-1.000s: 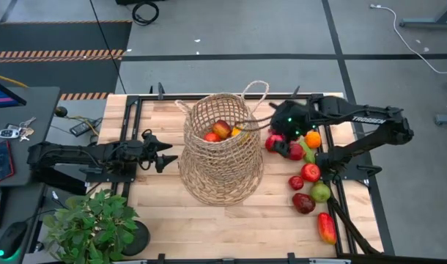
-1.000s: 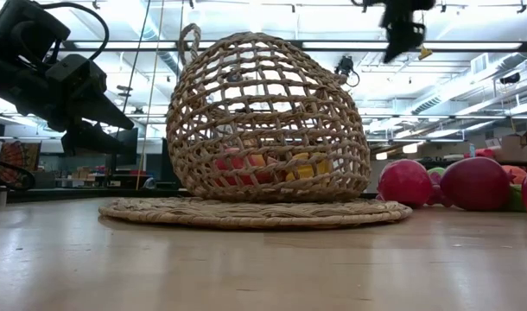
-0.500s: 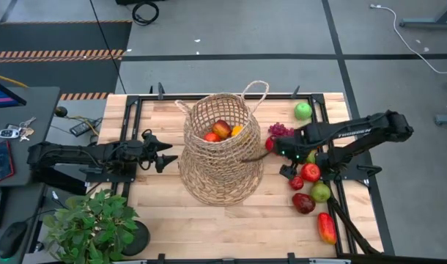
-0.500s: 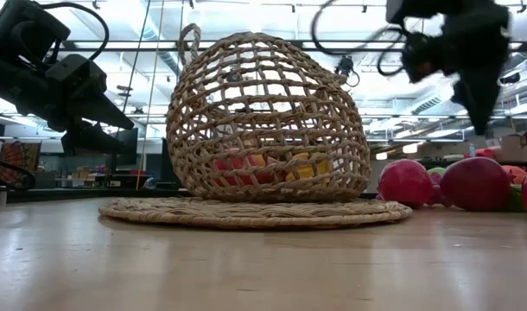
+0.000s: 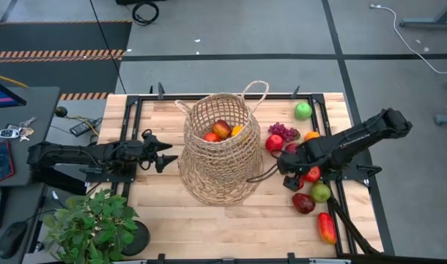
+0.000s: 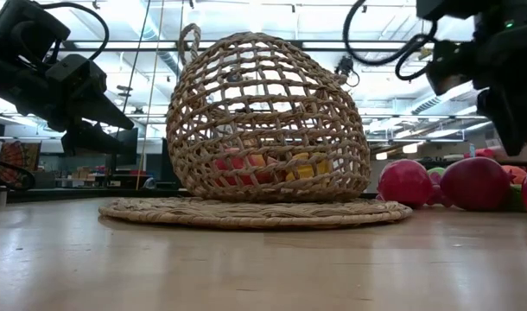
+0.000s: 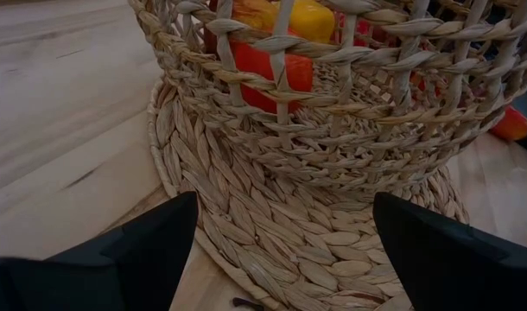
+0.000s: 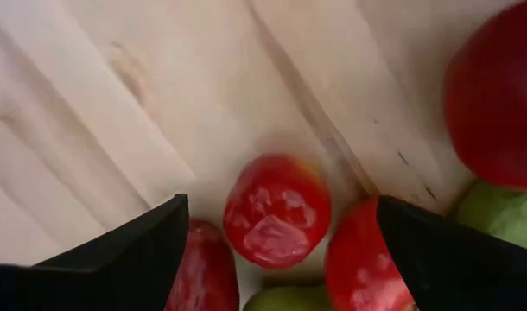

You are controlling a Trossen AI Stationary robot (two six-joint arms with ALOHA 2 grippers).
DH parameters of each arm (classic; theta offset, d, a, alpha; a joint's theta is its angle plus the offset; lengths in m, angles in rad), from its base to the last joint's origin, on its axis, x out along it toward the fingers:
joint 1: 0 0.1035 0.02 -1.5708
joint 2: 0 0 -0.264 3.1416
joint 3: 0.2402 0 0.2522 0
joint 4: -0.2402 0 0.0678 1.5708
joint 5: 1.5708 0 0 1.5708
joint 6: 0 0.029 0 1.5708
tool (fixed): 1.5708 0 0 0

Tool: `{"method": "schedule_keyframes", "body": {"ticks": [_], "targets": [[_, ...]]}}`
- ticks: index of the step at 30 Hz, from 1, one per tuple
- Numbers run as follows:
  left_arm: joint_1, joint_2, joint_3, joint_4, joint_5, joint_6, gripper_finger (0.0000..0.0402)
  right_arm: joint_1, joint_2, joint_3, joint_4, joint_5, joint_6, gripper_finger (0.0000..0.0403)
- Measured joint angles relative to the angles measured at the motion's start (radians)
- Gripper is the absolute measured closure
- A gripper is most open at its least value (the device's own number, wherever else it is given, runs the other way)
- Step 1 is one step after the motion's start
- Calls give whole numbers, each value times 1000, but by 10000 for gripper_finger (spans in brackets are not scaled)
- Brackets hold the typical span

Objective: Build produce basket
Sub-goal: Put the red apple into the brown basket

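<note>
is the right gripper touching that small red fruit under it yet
Apart. In the right wrist view the right gripper has its fingers spread wide, and the small red fruit lies between them with other fruits close beside it.

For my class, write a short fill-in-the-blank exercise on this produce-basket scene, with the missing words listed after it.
1. The right gripper hovers with open fingers over a small ____ fruit.
2. The basket stands on a round woven ____.
3. The green apple lies ____ the basket, on the table.
4. The left gripper waits ____ the basket, not touching it.

Missing words: red; mat; outside; beside
</note>
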Motion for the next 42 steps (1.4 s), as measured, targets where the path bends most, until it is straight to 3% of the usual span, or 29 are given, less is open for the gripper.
{"method": "schedule_keyframes", "body": {"ticks": [8, 13, 20, 28, 42], "targets": [[0, 0, 0, 0, 0, 0, 45, 105, 0, -14, 27, 100, -52, 28], [0, 0, 0, 0, 0, 0, 45, 121, 0, -93, 116, 2, -79, 28], [0, 0, 0, 0, 0, 0, 45, 128, 0, -172, 132, 67, -46, 28], [0, 0, 0, 0, 0, 0, 45, 128, 0, -223, 269, 69, -46, 30], [0, 0, 0, 0, 0, 0, 45, 128, -3, -265, 309, 59, -74, 112]]}}
